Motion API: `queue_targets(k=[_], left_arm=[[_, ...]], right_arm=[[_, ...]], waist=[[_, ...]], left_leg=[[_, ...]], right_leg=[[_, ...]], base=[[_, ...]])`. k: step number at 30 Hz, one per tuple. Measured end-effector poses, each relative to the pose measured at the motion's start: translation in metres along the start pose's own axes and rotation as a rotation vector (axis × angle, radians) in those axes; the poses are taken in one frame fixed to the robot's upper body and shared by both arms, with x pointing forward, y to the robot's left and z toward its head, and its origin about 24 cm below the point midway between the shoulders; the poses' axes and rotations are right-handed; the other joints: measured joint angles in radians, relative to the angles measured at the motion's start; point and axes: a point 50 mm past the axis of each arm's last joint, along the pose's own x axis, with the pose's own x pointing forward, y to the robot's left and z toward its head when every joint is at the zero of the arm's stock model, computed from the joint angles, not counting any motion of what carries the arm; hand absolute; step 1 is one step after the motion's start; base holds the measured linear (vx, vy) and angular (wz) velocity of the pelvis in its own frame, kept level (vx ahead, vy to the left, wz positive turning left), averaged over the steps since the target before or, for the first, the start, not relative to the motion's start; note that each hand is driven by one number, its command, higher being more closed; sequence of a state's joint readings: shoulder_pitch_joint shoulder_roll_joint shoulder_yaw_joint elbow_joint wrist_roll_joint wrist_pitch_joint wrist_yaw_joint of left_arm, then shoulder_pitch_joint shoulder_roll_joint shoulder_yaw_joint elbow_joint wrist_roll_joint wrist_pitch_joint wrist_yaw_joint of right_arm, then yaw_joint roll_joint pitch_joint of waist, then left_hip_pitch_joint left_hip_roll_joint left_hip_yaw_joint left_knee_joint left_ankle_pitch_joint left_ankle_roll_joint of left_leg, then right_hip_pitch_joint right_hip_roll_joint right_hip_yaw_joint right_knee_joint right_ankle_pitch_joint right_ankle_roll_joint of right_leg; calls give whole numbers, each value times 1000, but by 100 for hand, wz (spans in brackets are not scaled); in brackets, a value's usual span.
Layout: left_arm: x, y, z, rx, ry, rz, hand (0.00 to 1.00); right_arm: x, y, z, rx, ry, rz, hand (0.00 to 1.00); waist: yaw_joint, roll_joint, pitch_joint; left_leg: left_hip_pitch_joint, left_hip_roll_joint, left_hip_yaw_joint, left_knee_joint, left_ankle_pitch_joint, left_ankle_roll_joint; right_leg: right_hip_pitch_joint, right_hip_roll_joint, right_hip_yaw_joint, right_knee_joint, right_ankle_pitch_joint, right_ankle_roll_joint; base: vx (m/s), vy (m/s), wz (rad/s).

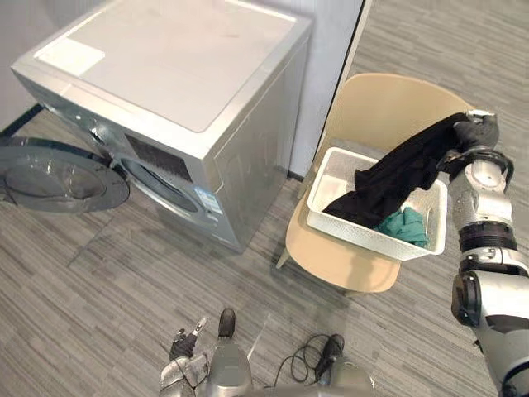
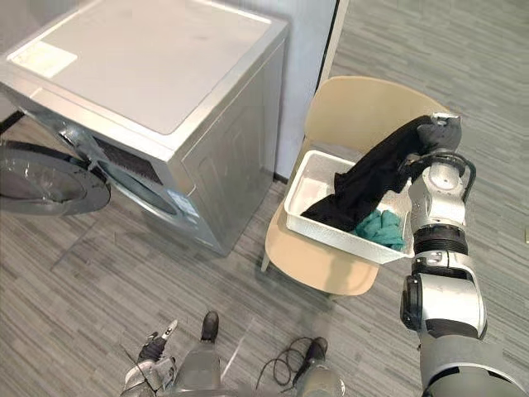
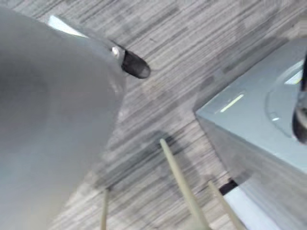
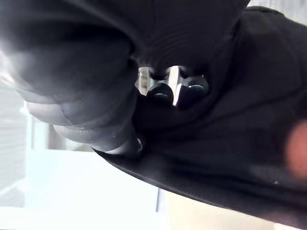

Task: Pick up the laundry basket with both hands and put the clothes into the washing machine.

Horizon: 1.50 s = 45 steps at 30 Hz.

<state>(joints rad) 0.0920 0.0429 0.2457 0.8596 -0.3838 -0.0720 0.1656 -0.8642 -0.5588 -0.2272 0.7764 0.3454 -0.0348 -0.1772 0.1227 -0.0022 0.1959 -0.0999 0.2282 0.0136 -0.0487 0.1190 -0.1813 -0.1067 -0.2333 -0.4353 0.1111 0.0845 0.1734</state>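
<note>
Here the right hand [image 1: 475, 131] is clamped on a black garment [image 1: 405, 174], whose upper end is raised above the white basket [image 1: 355, 227] on the chair [image 1: 388, 103] beside the washing machine [image 1: 182, 66] with its door [image 1: 58, 175] open, while the left hand [image 1: 183, 346] shows low near the floor and is open.

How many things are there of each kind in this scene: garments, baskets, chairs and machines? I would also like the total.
Garments: 2 (black garment, teal garment)
Laundry basket: 1
Chair: 1
Washing machine: 1
Total: 5
</note>
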Motion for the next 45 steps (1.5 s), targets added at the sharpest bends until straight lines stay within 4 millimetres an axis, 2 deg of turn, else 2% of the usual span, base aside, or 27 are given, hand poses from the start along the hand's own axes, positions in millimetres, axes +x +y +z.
queue_targets(k=[1,2,3,4,5,6,8,9,11,12,13,14,15,17,18,19,21,25,26,27,29,30,32,34,36,41,45], left_arm=[[-1,2,4,-48,-18,9,0],[-3,6,21,-172,-90,29,0],[-5,9,29,-225,-127,36,0],[-7,11,47,-287,-203,41,0],[-15,15,81,-339,-349,48,0],[-19,17,95,-344,-411,55,0],[-38,26,148,-306,-644,88,0],[-44,28,163,-288,-716,102,0],[-70,24,219,-229,-961,125,0],[-78,23,231,-215,-1024,135,0],[-95,19,253,-201,-1140,144,0],[-115,11,271,-205,-1260,134,0],[-124,7,279,-205,-1315,123,0],[-160,-20,306,-201,-1517,48,0],[-165,-27,310,-194,-1550,20,0],[-175,-42,320,-159,-1606,-32,0],[-188,-86,338,-71,-1669,-186,0],[-201,-139,345,61,-1672,-428,0],[-201,-160,340,145,-1643,-524,0],[-200,-169,336,182,-1627,-564,0],[-196,-202,321,291,-1533,-728,0],[-195,-212,317,312,-1505,-760,0],[-196,-244,304,403,-1433,-830,0],[-193,-260,293,492,-1402,-842,0],[-188,-276,283,579,-1351,-851,0],[-170,-299,257,781,-1230,-833,0],[-174,-318,249,857,-1205,-830,0]], right_arm=[[0,0,3,6,-12,-1,100],[1,-2,10,18,-42,-14,100],[1,-3,14,20,-57,-21,100],[1,-4,21,29,-85,-30,100],[2,-7,35,52,-141,-34,100],[3,-6,40,67,-158,-33,100],[3,-3,55,114,-214,-25,100],[3,-3,60,124,-232,-30,100],[7,3,86,135,-307,-25,100],[8,6,93,132,-325,-16,100],[9,15,108,151,-360,6,100],[9,20,120,162,-392,22,100],[9,23,126,167,-405,28,100],[8,29,145,185,-456,53,100],[8,31,149,194,-466,58,100],[7,35,158,211,-484,72,100],[5,45,176,243,-530,107,100],[6,55,189,309,-531,131,100],[6,60,193,327,-528,141,100],[6,63,194,336,-526,146,100],[5,75,200,389,-509,173,100],[5,77,202,395,-511,179,100],[1,89,209,445,-510,206,100],[-2,100,213,468,-507,234,100],[-5,108,216,493,-505,257,100],[-13,136,208,499,-470,327,100],[-25,155,210,492,-487,398,100]], waist=[[0,1,-6],[1,1,-33],[1,2,-45],[2,4,-60],[4,8,-74],[4,10,-80],[2,15,-103],[2,19,-106],[3,41,-124],[2,46,-127],[2,55,-133],[3,61,-137],[3,63,-138],[2,68,-141],[2,69,-142],[0,72,-144],[-4,83,-152],[-25,85,-154],[-33,87,-155],[-37,88,-156],[-55,93,-159],[-55,93,-159],[-69,93,-159],[-87,93,-159],[-88,93,-159],[-110,92,-158],[-111,91,-157]], left_leg=[[12,1,4,-7,0,0],[28,1,8,-18,-1,-1],[32,1,9,-22,-1,-1],[33,1,12,-24,-3,-2],[40,1,14,-24,-10,-6],[43,1,14,-24,-13,-6],[55,2,18,-24,-16,-7],[61,2,20,-25,-17,-7],[72,2,26,-25,-18,-7],[75,2,30,-25,-18,-7],[82,1,44,-25,-18,-7],[89,0,53,-25,-18,-7],[93,-1,59,-25,-18,-7],[104,-1,72,-26,-19,-6],[105,-1,73,-27,-19,-6],[110,0,76,-31,-19,-6],[117,0,80,-37,-18,-5],[122,0,80,-36,-18,-5],[125,0,85,-36,-18,-5],[127,0,88,-36,-18,-5],[131,0,96,-36,-18,-5],[132,0,98,-36,-18,-5],[132,1,101,-36,-18,-5],[133,2,104,-36,-19,-5],[134,5,127,-36,-21,-5],[136,14,156,-34,-26,-11],[131,15,182,-32,-27,-11]], right_leg=[[16,5,0,-21,7,2],[47,17,-2,-71,27,5],[57,21,-3,-89,36,6],[69,26,-4,-114,47,10],[90,33,-6,-148,65,6],[96,35,-5,-158,70,8],[117,42,-3,-192,88,5],[125,44,-2,-201,92,4],[138,46,1,-210,99,4],[139,47,3,-210,100,3],[138,46,13,-210,102,1],[138,44,25,-209,106,-1],[138,43,28,-210,108,-4],[138,43,41,-210,114,-5],[138,43,44,-210,115,-5],[138,45,50,-210,116,-6],[138,45,57,-210,121,-7],[139,45,65,-210,122,-7],[138,45,74,-209,122,-7],[138,45,79,-209,122,-7],[137,46,85,-209,123,-8],[136,46,86,-209,123,-8],[134,48,91,-209,124,-10],[132,48,95,-209,124,-10],[111,51,114,-200,127,-13],[90,60,140,-196,129,-16],[66,61,164,-193,132,-19]], base=[[78,32,-8],[41,20,-2],[59,31,-1],[35,25,0],[0,0,0],[2,23,-4],[-7,15,-7],[-13,9,-6],[-33,20,-4],[-47,39,-11],[-43,45,-19],[-33,40,-21],[-34,39,-21],[-39,35,-16],[-38,27,-11],[-37,22,-8],[-34,27,-8],[-17,24,-6],[-8,24,-8],[-2,28,-12],[5,23,-8],[6,16,-5],[2,19,-5],[1,20,-8],[-8,21,-26],[-20,16,-18],[-20,16,-17]])
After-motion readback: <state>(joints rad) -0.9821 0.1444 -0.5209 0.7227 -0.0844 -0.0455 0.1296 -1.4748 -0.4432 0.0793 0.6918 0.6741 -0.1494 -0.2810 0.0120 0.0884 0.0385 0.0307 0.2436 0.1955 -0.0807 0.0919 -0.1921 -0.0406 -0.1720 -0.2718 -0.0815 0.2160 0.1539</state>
